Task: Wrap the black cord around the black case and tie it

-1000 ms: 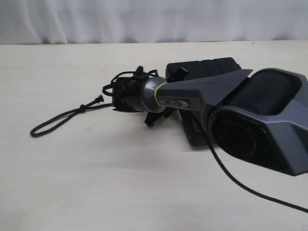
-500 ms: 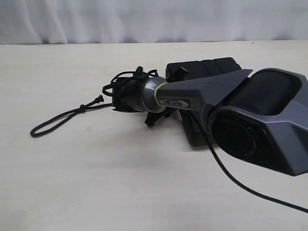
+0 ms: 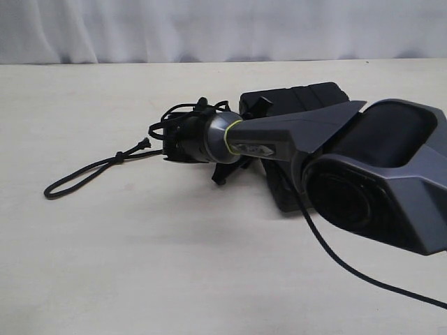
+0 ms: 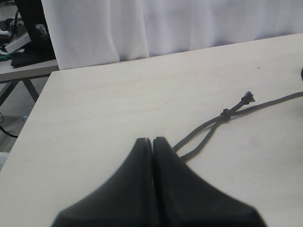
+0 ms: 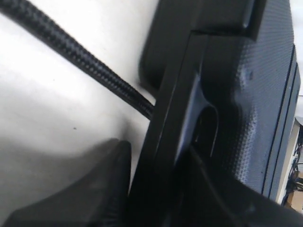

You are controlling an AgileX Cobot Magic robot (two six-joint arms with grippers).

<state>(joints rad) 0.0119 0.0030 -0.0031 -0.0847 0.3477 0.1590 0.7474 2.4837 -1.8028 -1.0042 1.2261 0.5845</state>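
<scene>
The black case lies at centre right of the table, much of it hidden behind my right arm. The black cord trails left from it in a long loop, with a knot near its frayed end. In the right wrist view my right gripper straddles an edge of the case, fingers pressed to either side, and the braided cord runs under that edge. My left gripper is shut and empty above the table, just short of the cord's loop and knot.
My right arm's thicker cable hangs over the table at the front right. A white curtain backs the far edge. Past the table's left edge stand another table and floor clutter.
The right gripper's jaws have drawn in onto the case's edge, and the case has shifted a hair to the left. The cord loop and left gripper are unchanged.
</scene>
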